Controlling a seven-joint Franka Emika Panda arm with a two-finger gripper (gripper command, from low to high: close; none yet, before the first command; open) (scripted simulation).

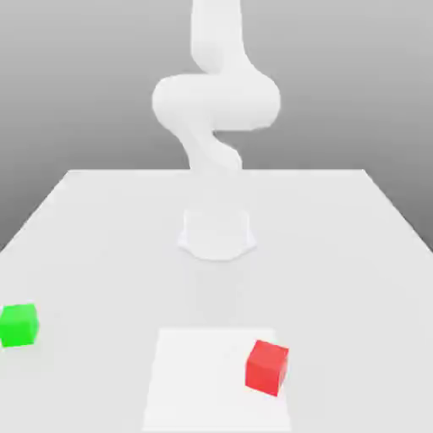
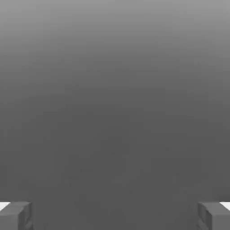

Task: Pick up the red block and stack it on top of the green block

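The red block (image 1: 267,366) is a small bright red cube resting on the white table (image 1: 101,245), near the front on the exterior view's right. The green block (image 1: 19,325), a cube of the same size, sits far off at the exterior view's left edge, well apart from the red one. In the hand view my gripper (image 2: 115,216) is open: its two grey fingertips (image 2: 16,215) stand wide apart, with nothing between them and only plain grey background beyond.
The arm's white base (image 1: 217,234) stands at the table's middle, and the arm (image 1: 216,101) rises above it and out past the top of the exterior view. A lighter square patch (image 1: 203,380) lies under the red block.
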